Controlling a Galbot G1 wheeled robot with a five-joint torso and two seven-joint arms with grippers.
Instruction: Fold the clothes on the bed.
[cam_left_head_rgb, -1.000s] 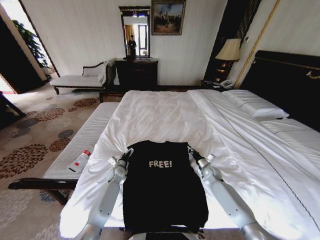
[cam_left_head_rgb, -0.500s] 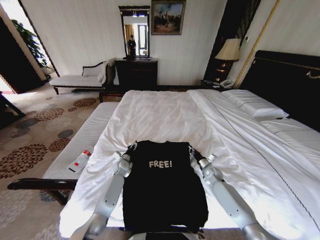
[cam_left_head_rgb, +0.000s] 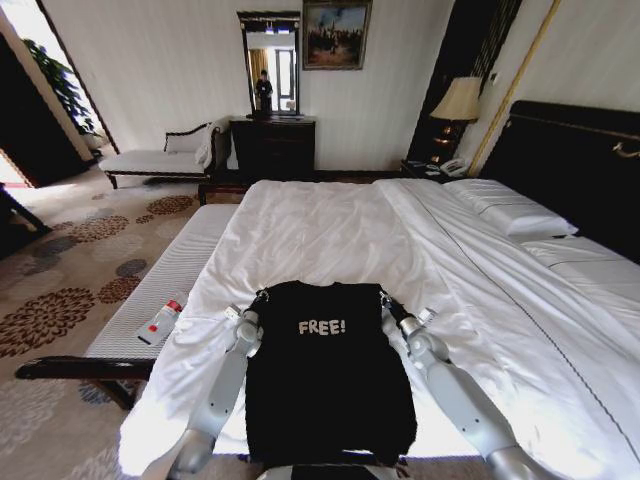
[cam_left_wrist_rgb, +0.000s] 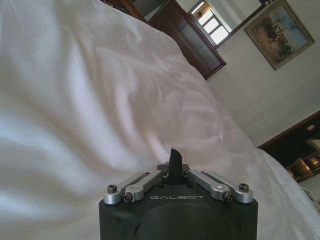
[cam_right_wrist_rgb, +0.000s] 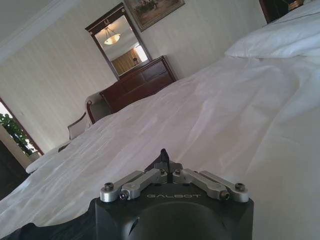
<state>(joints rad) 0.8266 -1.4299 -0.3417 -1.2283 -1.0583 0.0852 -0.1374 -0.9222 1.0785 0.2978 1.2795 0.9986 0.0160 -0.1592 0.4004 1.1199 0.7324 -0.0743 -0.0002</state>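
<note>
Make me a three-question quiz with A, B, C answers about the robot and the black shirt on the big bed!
1. Where do the two claws sit?
A. At the far corners of the T-shirt, one on each side
B. On the pillows
C. Over the carpet

2. What colour is the word FREE! on the T-shirt?
A. Red
B. White
C. Yellow

3. How does the T-shirt lie?
A. Rolled into a ball
B. Hanging off the headboard
C. Spread flat on the bed

Answers: A, since the left claw and right claw flank the far end of the T-shirt; B, white letters show on the black cloth; C, it lies flat on the bed near its near edge.
</note>
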